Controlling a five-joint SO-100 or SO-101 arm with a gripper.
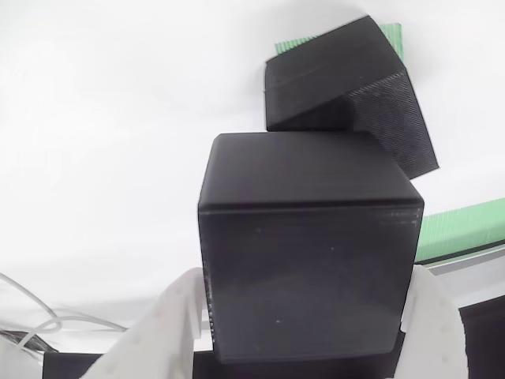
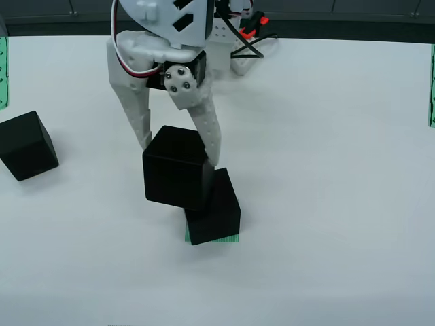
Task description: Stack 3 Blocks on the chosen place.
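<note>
In the view from the front, my gripper (image 2: 178, 153) is shut on a matte black block (image 2: 178, 175), one white finger on each side of it. This block hangs just up and left of a second block (image 2: 216, 217), which sits on the chosen place (image 2: 214, 239), a green striped patch peeking out under it. Whether the two blocks touch I cannot tell. A third block (image 2: 27, 145) rests on the table at far left. In the view that rides on the gripper (image 1: 304, 332), the held block (image 1: 308, 245) is close up, the second block (image 1: 347, 87) lies beyond it, and a corner of the patch (image 1: 390, 35) shows.
Narrow green striped strips lie at the left edge (image 2: 3, 71) and right edge (image 2: 432, 85) of the white table; one strip (image 1: 465, 229) shows in the gripper view. Red and black cables (image 2: 248, 30) sit at the arm's base. A dark band runs along the far edge.
</note>
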